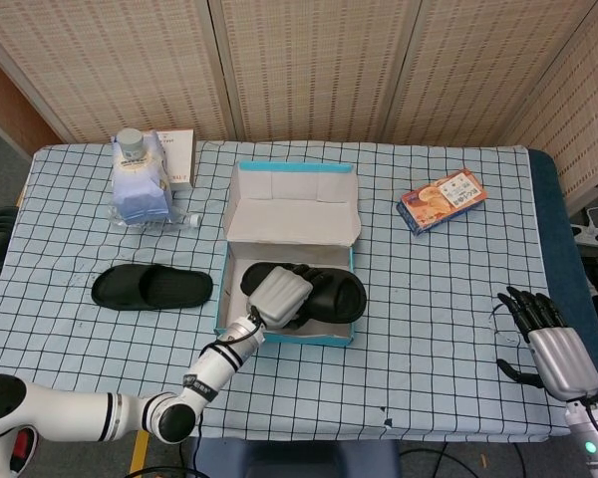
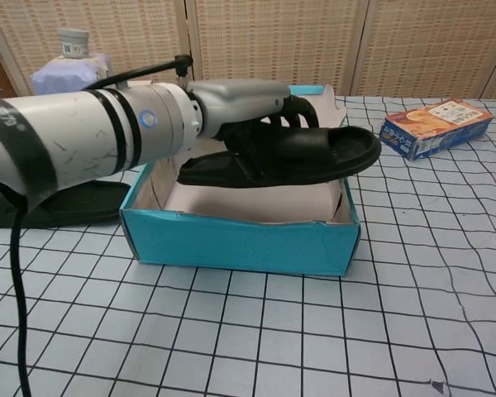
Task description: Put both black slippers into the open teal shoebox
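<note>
My left hand [image 1: 279, 296] [image 2: 240, 99] grips one black slipper [image 1: 319, 294] [image 2: 314, 157] and holds it level over the open teal shoebox [image 1: 284, 334] [image 2: 240, 240], its toe end reaching past the box's right wall. The other black slipper [image 1: 151, 287] [image 2: 54, 207] lies flat on the checked cloth to the left of the box. At the table's near right edge my right hand [image 1: 548, 344] hovers with its fingers spread, holding nothing; the chest view does not show it.
The box's lid flap [image 1: 293, 214] stands up at the back. An orange snack box [image 1: 442, 199] [image 2: 434, 126] lies to the right. A wrapped bottle [image 1: 140, 179] [image 2: 70, 62] and a white carton [image 1: 179, 157] stand at the back left.
</note>
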Tool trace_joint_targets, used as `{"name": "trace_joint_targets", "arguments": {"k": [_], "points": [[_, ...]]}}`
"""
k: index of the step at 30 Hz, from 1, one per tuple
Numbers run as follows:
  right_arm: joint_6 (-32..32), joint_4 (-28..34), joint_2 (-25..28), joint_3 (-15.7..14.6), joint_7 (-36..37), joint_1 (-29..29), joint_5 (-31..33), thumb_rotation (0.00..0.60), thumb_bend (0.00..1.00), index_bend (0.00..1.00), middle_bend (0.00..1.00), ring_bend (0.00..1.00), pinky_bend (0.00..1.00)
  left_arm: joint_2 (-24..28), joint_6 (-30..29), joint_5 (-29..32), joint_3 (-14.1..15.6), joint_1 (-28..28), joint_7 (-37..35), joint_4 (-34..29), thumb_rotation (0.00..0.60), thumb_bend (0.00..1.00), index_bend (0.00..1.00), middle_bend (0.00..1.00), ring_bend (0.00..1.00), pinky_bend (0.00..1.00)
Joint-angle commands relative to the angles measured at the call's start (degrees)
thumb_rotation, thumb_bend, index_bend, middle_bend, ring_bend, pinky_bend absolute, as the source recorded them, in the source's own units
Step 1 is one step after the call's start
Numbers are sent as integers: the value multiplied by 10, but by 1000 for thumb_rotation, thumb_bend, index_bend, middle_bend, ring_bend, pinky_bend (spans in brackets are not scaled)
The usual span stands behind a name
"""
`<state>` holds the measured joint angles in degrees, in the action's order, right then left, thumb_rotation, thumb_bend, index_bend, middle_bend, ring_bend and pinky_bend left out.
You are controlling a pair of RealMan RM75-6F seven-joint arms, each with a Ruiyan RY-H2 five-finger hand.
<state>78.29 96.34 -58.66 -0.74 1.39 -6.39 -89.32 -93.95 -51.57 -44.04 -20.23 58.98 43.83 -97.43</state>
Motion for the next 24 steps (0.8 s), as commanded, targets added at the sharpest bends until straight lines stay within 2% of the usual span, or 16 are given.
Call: {"name": "trace_joint_targets", "arguments": {"k": [1, 5, 10, 18, 24], "points": [[-2, 1, 0, -1, 0, -1, -1, 583, 141, 0, 0, 0, 0, -15, 23, 24, -2, 22, -32, 53, 600, 453, 530, 672, 576, 583], [-2, 2, 2, -2, 1, 0, 0, 583, 141, 0, 0, 0, 0, -24, 25, 30, 5, 35, -50, 93, 600, 452, 530, 673, 577, 583], [-5, 3, 2, -4, -1, -1, -1, 583, 141, 0, 0, 0, 0, -32, 13, 25, 22, 46, -48, 114, 600, 451, 534, 682, 586, 589], [-6, 6, 4, -6, -1, -1, -1, 586, 141, 0, 0, 0, 0, -49, -19, 35, 55, 60, -11, 143, 600, 454, 544, 705, 608, 607], [-6, 8, 7, -8, 2, -1, -4, 590, 141, 0, 0, 0, 0, -61, -3, 57, 61, 62, -23, 177, 600, 452, 542, 709, 614, 611]]}}
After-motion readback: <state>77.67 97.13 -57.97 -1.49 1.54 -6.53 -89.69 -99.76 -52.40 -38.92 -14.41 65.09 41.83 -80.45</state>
